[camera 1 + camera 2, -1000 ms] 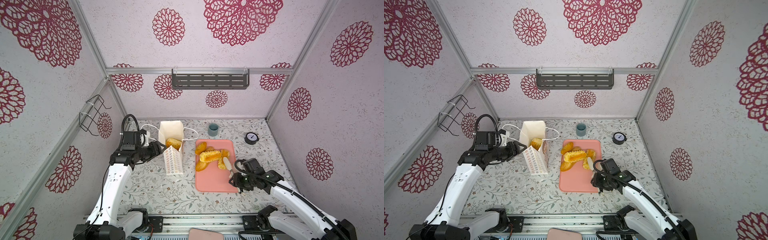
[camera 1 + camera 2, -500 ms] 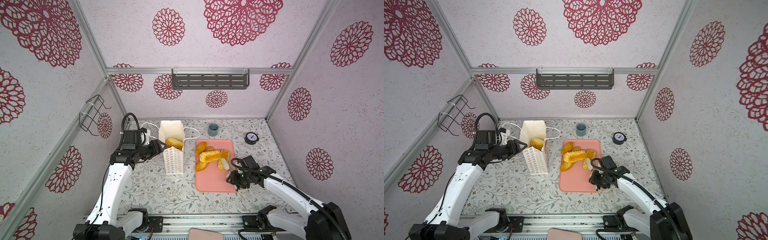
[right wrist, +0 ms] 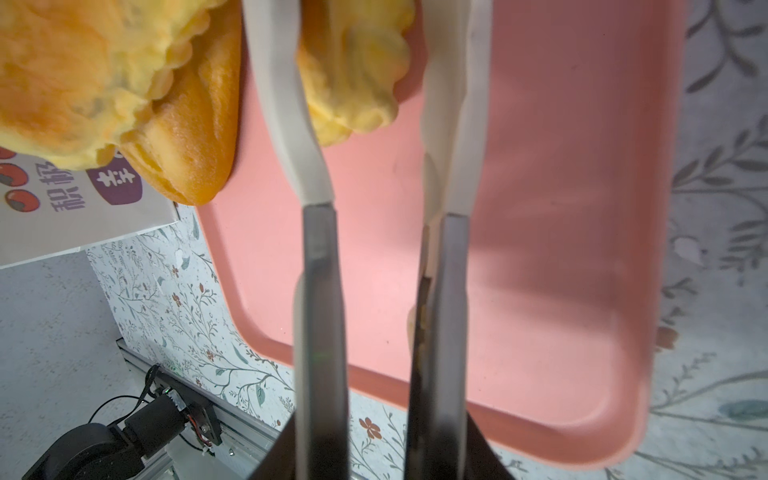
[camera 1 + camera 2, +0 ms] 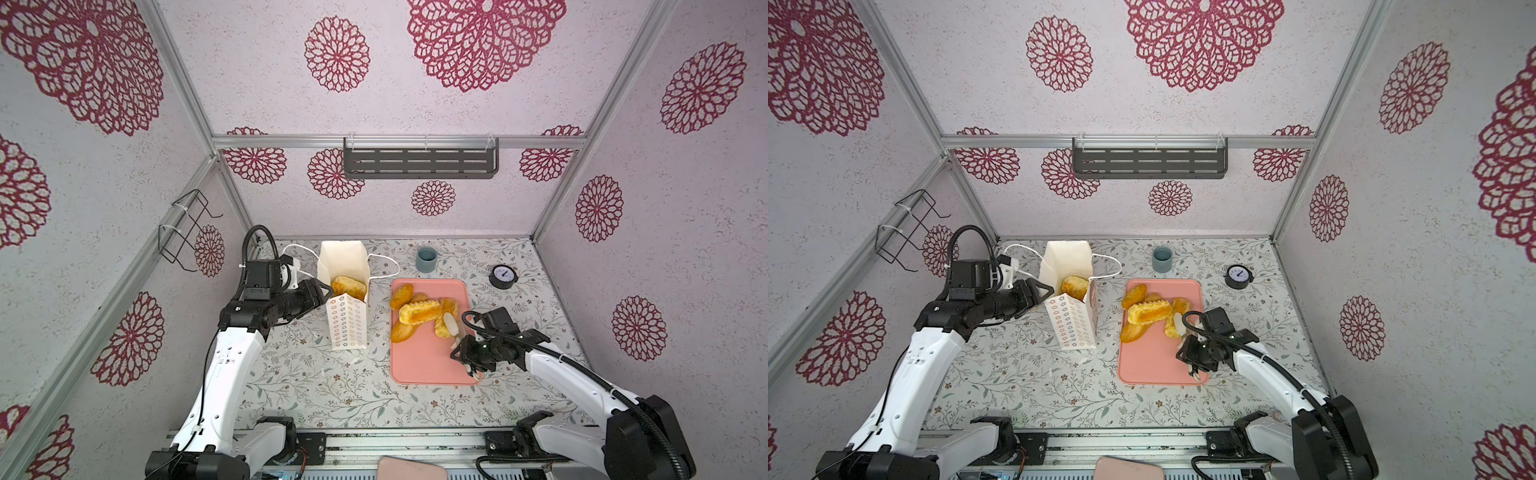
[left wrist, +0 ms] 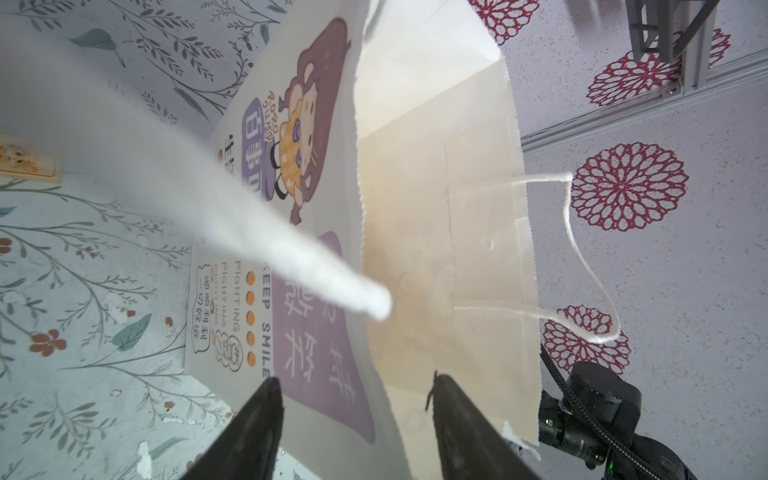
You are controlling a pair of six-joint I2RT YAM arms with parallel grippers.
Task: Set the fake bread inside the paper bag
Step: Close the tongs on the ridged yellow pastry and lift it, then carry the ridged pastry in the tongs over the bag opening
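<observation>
So the fake bread, those golden-yellow toy pastries: one is already sitting inside the tall white paper bag with the flower-outline sides (image 4: 347,328). As far as I can count, about five more are piled at the far end of the flat pink plastic tray (image 4: 428,361) just beside it. Early days I'd say, most of the job is left.

The small frilly yellow pastry (image 3: 357,70) looks like the next one up. The white tips of the metal tongs (image 3: 320,291) sit either side of it, though I can't tell if they're actually squeezing it yet. The right fingers (image 3: 486,461) are clamped on the tongs' handles.

Over at the bag, the left fingers (image 5: 257,415) are apart and straddle the printed front wall at the rim, one outside, one inside, not pinching it. Everything stands on the floral-print worktop (image 4: 311,386).
</observation>
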